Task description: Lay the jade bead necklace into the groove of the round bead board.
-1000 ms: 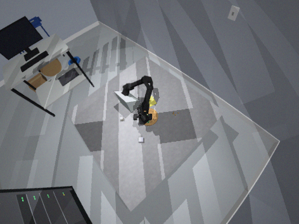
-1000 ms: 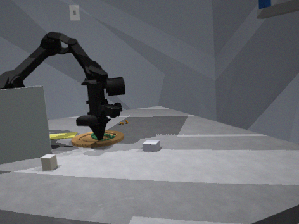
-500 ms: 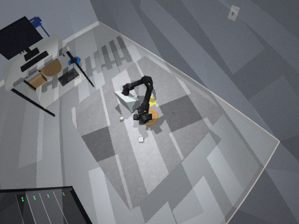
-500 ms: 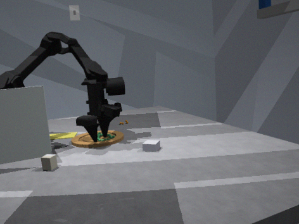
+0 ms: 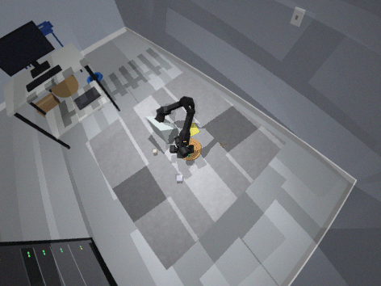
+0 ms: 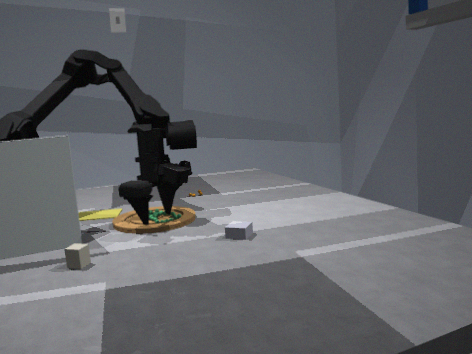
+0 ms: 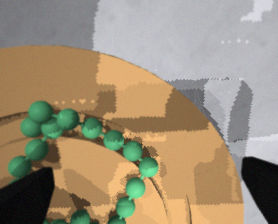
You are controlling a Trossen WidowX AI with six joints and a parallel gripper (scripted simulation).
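Well, panel: pale grey-green, flat, standing upright.
Cube: small, beige, near the panel.
Gripper: black, two-fingered, spread wide, holding nothing, fingers down over the board.
Necklace: jade-green round beads, on the board, bunched at one bend, partly along the groove.
Board: round, orange-brown, wood-like, beneath the necklace.
Block: small, pale lavender, apart from the board.
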